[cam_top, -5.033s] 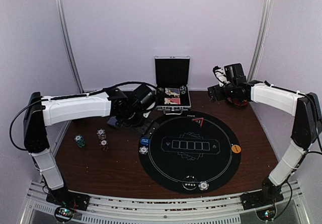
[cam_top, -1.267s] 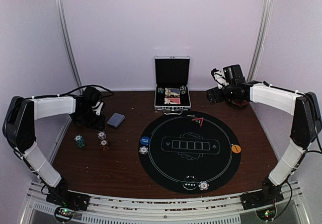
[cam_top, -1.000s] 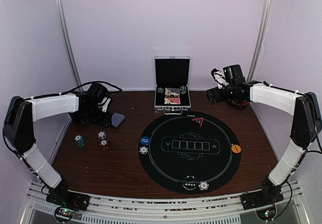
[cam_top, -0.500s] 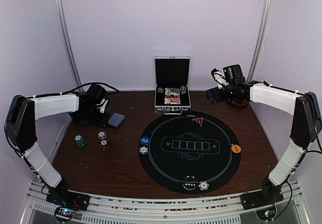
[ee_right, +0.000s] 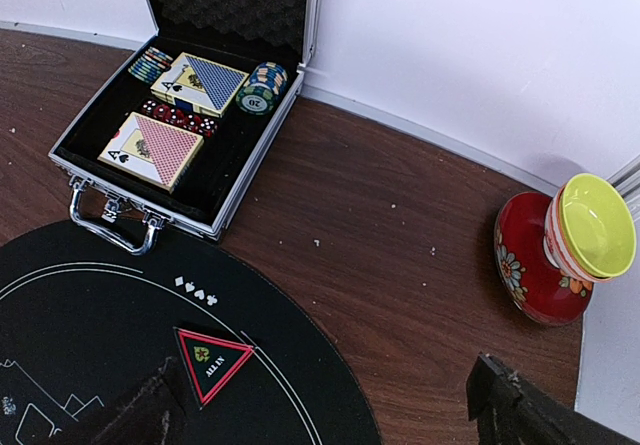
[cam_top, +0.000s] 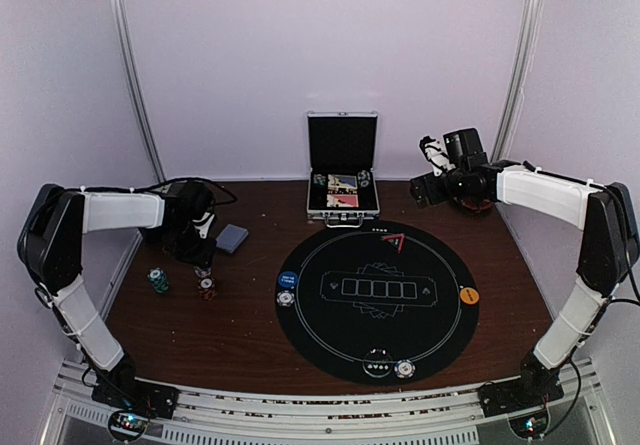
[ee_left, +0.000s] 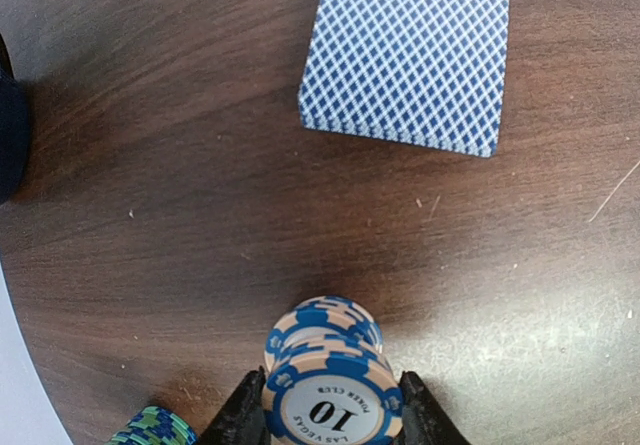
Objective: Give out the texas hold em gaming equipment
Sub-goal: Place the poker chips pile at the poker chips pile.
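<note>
Chips first: my left gripper (ee_left: 331,417) is down over the brown table (cam_top: 240,345) in the left-middle of the overhead view. Its two fingers (ee_left: 243,420) sit tight against both sides of a blue-and-cream chip stack (ee_left: 322,337) with a "10" on the top chip, so it looks clamped on that stack, which stands on the wood. On the left wrist cam the deck of blue-backed cards (ee_left: 408,57) lies face down in the upper right of the frame, well apart from the stack. A teal chip stack (ee_left: 152,431) pokes in at the bottom left corner. From above, another little chip pile (cam_top: 207,287) sits just below the gripper, with the teal one further left. The round black mat (cam_top: 430,265) fills the centre, with a blue button (cam_top: 288,278) and a white chip (cam_top: 286,298) at its left edge. An orange button (cam_top: 469,294) sits at the mat's right edge and two more round pieces (cam_top: 404,369) at its bottom edge. My right gripper (ee_right: 320,410) hangs in the upper right of the overhead view, fingers wide apart and holding nothing. Its cam shows the open silver case (ee_right: 262,155) in the upper left, holding two card decks (ee_right: 150,150), spare chips (ee_right: 262,87) and red dice (ee_right: 180,117). A red bowl (ee_right: 530,270) is at the right.
</note>
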Controlling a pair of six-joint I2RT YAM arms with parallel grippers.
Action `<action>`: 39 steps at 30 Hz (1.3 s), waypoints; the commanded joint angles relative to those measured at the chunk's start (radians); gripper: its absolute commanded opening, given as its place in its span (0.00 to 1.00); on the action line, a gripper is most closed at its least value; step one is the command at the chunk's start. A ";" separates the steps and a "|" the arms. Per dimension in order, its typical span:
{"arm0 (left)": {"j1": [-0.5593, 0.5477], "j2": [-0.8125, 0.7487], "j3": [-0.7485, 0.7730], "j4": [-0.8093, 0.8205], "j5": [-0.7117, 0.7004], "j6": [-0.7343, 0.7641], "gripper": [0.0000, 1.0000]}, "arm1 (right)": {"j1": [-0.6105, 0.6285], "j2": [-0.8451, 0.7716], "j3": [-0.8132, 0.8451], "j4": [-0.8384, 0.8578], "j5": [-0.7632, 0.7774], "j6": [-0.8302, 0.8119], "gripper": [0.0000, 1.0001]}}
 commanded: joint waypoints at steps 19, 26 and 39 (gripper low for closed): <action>0.026 0.023 0.001 0.033 -0.023 0.013 0.22 | -0.005 -0.008 0.003 -0.006 -0.009 -0.003 1.00; 0.027 0.027 0.000 0.038 0.002 0.019 0.25 | -0.005 -0.008 0.003 -0.005 -0.010 -0.003 1.00; 0.027 0.034 0.004 0.043 0.006 0.023 0.26 | -0.005 -0.011 0.003 -0.006 -0.012 -0.003 1.00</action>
